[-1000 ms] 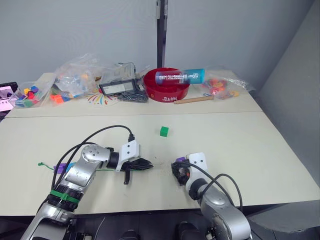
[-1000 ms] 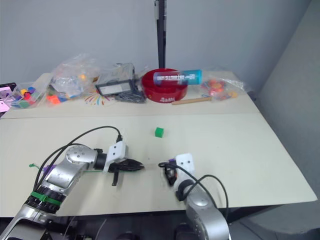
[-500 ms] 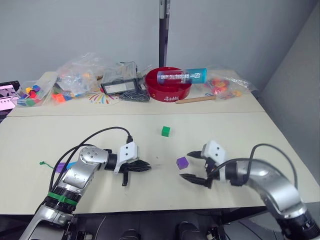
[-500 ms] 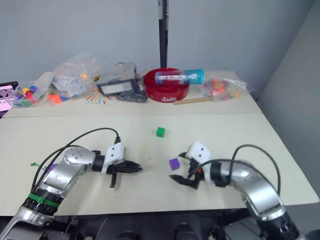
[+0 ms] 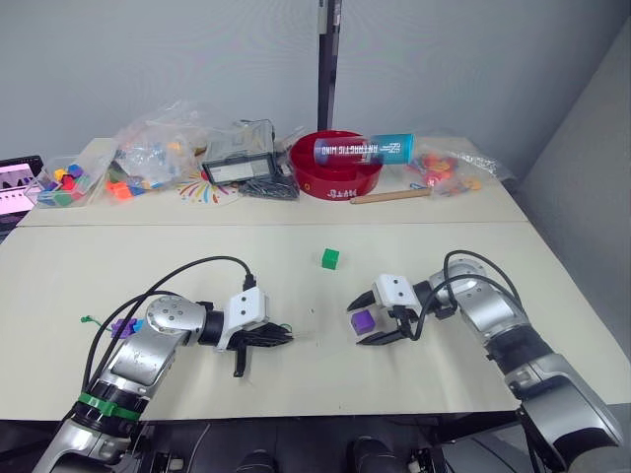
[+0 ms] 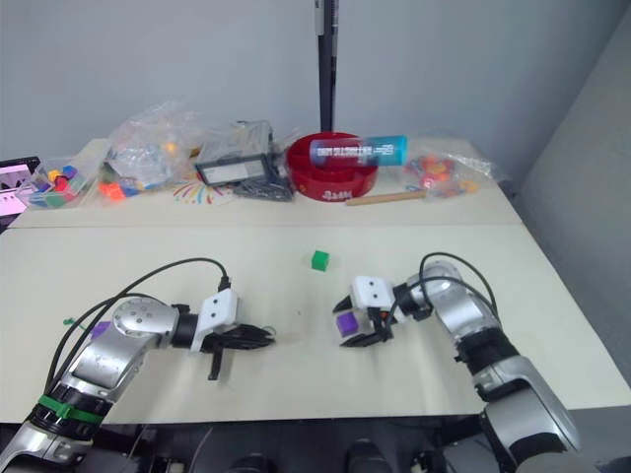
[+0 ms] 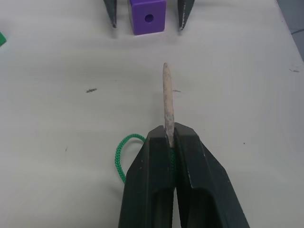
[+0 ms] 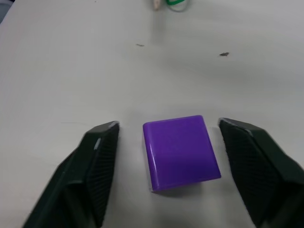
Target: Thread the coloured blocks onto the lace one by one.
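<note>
From the head, the right gripper (image 5: pixel 374 318) straddles a purple block (image 5: pixel 362 320) lying below the green block (image 5: pixel 329 258). The left wrist view shows the left gripper (image 7: pixel 170 140) clamped on the lace (image 7: pixel 166 102), tip aimed at the purple block's hole. In the right wrist view, fingers (image 8: pixel 97 156) stand apart; closing comes next.

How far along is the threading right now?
Done: one purple and one blue block lie by the lace behind the left arm, though whether they are threaded is not discernible. In hand: the left gripper is shut on the lace's pale tip; the right gripper is open around another purple block, not yet gripping. Left: that block and the green block.
</note>
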